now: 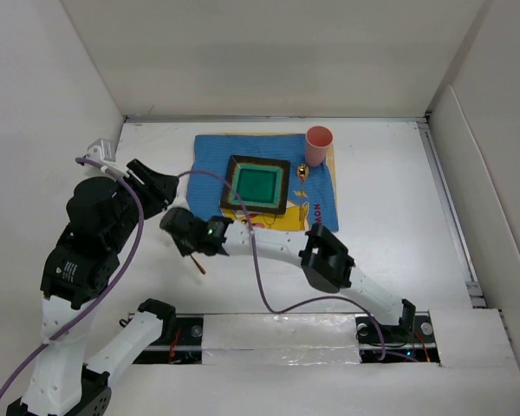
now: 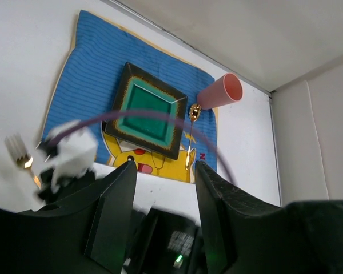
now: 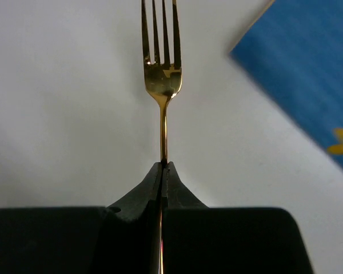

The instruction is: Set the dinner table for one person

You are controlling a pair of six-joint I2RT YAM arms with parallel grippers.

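Right gripper [image 3: 163, 166] clamps the fork [image 3: 162, 85], plainest from its wrist.

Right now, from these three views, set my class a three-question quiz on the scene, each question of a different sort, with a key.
1. True or false: the right gripper is shut on the gold fork.
2. Which lies on the blue placemat, right of the square green plate? A) knife B) gold spoon C) napkin
3. Fill in: the pink cup sits at the placemat's far ____ corner in the top view.
Key: 1 true; 2 B; 3 right.
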